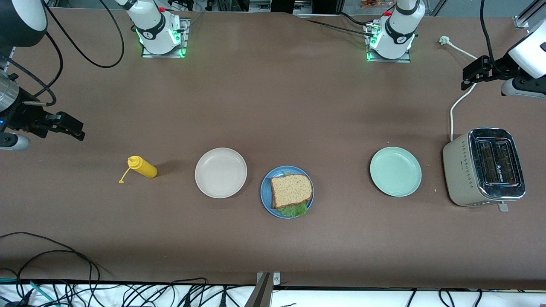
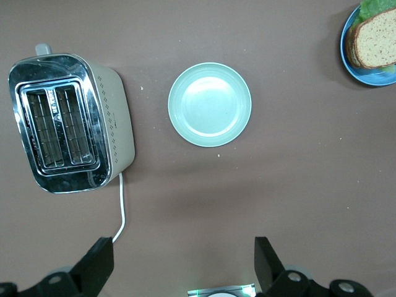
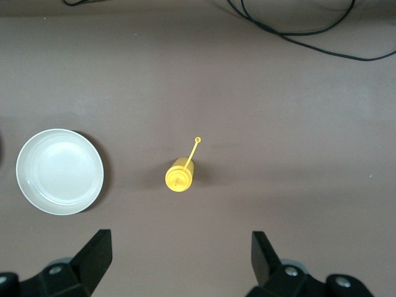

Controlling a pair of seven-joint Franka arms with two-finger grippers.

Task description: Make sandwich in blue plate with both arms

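I see wide bare brown table (image 1: 273, 106) between the bases and the row of dishes, with both arms waiting up at its ends: the left gripper (image 2: 184, 266) over the toaster's (image 1: 484, 167) end, the right gripper (image 3: 180, 263) over the mustard bottle's (image 1: 143, 167) end, both spread wide and holding nothing. The sandwich (image 1: 291, 190) lies on the blue plate (image 1: 266, 196), lettuce (image 1: 293, 209) poking out toward the camera, between the bare white plate (image 1: 220, 172) and bare mint plate (image 1: 395, 171).

Even overhead light, soft short shadows, glare on the toaster (image 1: 490, 168) chrome, all views sharp
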